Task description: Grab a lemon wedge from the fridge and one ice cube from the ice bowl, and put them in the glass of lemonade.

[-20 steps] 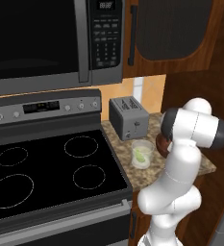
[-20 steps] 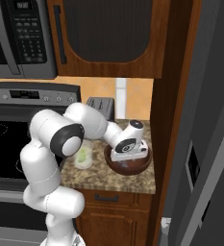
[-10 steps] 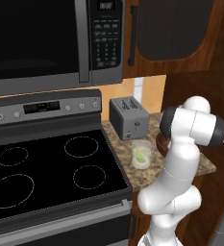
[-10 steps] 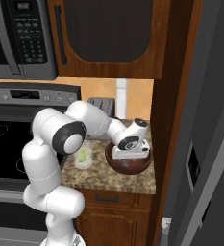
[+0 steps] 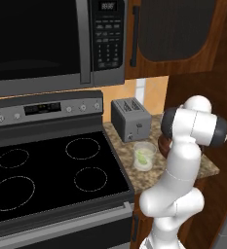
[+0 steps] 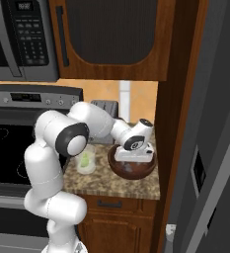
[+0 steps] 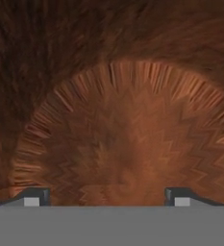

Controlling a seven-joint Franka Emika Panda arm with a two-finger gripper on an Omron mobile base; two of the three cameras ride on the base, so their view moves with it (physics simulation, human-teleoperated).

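Since a second ago: white robot arm's hand raised slightly within the wide dark reddish-brown ice bowl [image 6: 132, 169]; base cameras, glass and toaster unchanged in place.

Item 1. Fingers [image 7: 36, 196]: two small dark tips, spread wide apart and released, nothing between them. Hand view looks straight down onto the streaked reddish-brown inner surface of the ice bowl [image 7: 128, 144]. No ice cube can be made out there. Gripper [image 6: 133, 159] sits inside the bowl's rim in the right base view.

Item 2. Ice bowl: stands on the speckled brown stone counter [image 6: 106, 183], near its right end, close beside the tall wooden cabinet side. In the left base view a sliver of the bowl [image 5: 162, 144] shows behind the arm.

Item 3. Short clear tumbler of pale lemonade [image 5: 143, 155]: upright on the counter [image 5: 129, 160], in front of the toaster, just left of the bowl, apart from it. Small pale yellow-green lemon wedge [image 5: 142, 156] visible inside the glass. Same glass [image 6: 86, 160] partly behind the arm's elbow in the right base view.

Item 4. Grey two-slot toaster [image 5: 130, 118]: at the counter's back, against the orange wall.

Item 5. Black glass-top stove [image 5: 47, 170]: left of the counter, black microwave [image 5: 51, 41] above.

Item 6. Tall grey fridge [image 6: 210, 163]: right edge of the right base view, door open.
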